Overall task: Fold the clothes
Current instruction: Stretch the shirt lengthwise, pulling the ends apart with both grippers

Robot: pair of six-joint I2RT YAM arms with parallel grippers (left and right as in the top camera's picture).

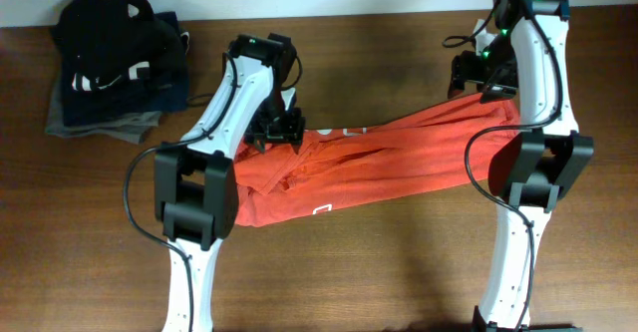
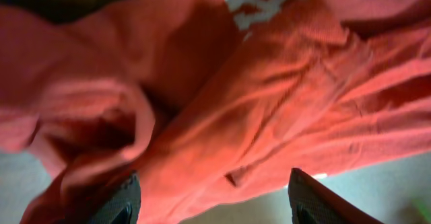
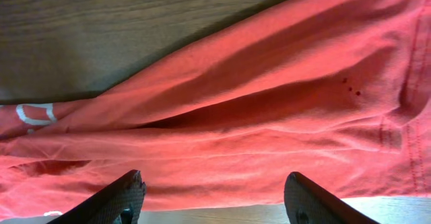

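Note:
The orange-red T-shirt (image 1: 379,163) lies bunched into a long wrinkled band across the middle of the table, with white print (image 1: 322,210) at its front edge. My left gripper (image 1: 276,128) hovers over the shirt's left end, open and empty. In the left wrist view the creased shirt (image 2: 269,109) fills the frame above the spread fingers (image 2: 215,204). My right gripper (image 1: 478,83) is over the shirt's right end, open and empty. The right wrist view shows the shirt's folds (image 3: 269,116) ahead of the open fingers (image 3: 212,200).
A pile of folded black, navy and grey garments (image 1: 115,58) sits at the back left corner. Bare brown wooden table (image 1: 359,272) lies in front of the shirt. A white wall runs along the table's far edge.

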